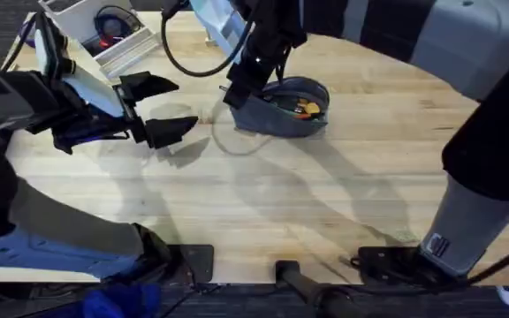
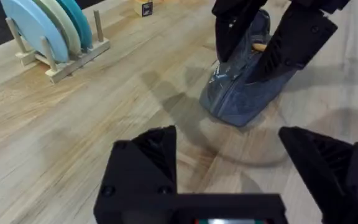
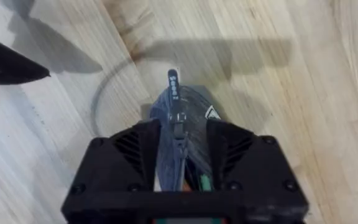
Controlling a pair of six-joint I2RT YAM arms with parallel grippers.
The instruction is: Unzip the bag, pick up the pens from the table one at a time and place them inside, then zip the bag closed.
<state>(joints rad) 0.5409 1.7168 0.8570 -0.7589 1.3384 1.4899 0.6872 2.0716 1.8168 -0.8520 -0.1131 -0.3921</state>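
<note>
Overhead: bag [image 1: 283, 108] on table [image 1: 325, 203], far centre, pens [image 1: 304, 109] inside. My right gripper [image 1: 237, 93] is closing on its end; left gripper [image 1: 168, 108] gapes empty. Plate rack [image 2: 58, 37] beyond.

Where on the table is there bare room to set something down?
The wide stretch of table between the bag and the arm bases is bare, as is the near-right part. It is crowded toward the far edge: the right gripper is closing on the bag's end, the open left gripper hovers beside it, and a plate rack stands beyond.
</note>
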